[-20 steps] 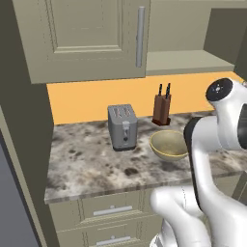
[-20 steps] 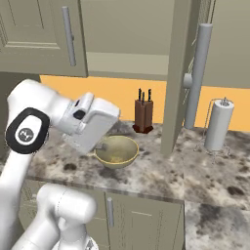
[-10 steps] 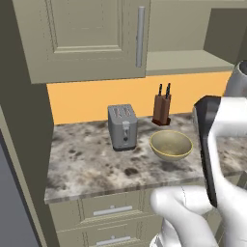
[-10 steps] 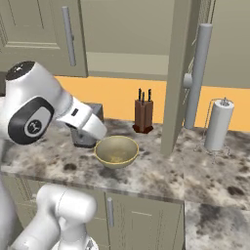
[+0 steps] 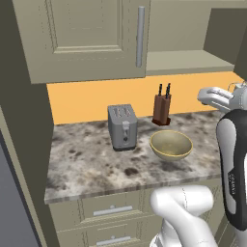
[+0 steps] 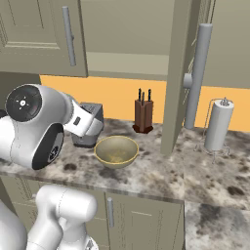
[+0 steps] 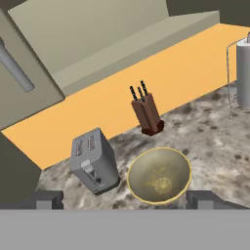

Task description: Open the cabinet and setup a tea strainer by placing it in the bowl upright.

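The cabinet (image 6: 178, 73) hangs above the counter; its right door stands swung open, edge-on, with a long grey bar handle (image 6: 197, 73), and its left door (image 5: 87, 38) is shut. A beige shelf (image 5: 185, 61) shows inside. The tea strainer is out of view. On the counter sits the yellowish-tan bowl (image 5: 171, 144) (image 6: 116, 150) (image 7: 159, 175), nothing in it. My gripper (image 7: 124, 202) hovers above and in front of the bowl, open, with nothing between its fingertips (image 7: 46, 200).
A grey toaster (image 5: 122, 127) (image 7: 94, 161) stands left of the bowl and a brown knife block (image 5: 161, 108) (image 7: 148, 114) behind it. A paper-towel holder (image 6: 217, 127) is at the right. Drawers (image 5: 111, 211) run under the counter edge.
The arm has swung and risen at the right of the left base view, with the hand turning over the bowl. The jaws stay open. Bowl, toaster and doors have not moved.
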### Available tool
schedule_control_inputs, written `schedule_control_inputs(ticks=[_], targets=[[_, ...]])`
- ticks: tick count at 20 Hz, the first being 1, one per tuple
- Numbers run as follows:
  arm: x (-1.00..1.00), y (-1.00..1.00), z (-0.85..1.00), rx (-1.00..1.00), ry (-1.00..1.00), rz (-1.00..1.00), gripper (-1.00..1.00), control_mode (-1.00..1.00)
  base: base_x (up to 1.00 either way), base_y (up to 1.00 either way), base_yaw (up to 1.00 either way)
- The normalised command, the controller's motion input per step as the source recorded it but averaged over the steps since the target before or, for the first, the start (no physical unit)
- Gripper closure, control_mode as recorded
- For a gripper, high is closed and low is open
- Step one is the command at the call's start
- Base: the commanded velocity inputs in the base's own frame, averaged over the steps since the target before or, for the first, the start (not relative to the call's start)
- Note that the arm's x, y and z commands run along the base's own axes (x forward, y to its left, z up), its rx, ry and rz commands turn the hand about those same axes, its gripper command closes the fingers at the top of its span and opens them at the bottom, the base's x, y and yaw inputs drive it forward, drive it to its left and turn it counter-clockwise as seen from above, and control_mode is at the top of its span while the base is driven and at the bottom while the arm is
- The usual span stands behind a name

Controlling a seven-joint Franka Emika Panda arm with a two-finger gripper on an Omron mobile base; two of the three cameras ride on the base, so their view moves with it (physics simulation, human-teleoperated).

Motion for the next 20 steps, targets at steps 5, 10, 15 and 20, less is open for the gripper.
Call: schedule_control_inputs(ticks=[5,10,15,20], targets=[[0.00,0.48,0.89,-0.12,0.00,0.25,-1.00,-1.00,0.00,0.00,0.00],[-0.01,0.86,0.35,-0.16,-0.03,0.00,-1.00,-1.00,0.00,0.00,0.00],[0.06,0.40,0.39,-0.10,-0.02,-0.13,-1.00,-1.00,0.00,0.00,0.00],[0.55,-0.16,0.05,0.00,-0.01,0.00,-1.00,-1.00,0.00,0.00,0.00]])
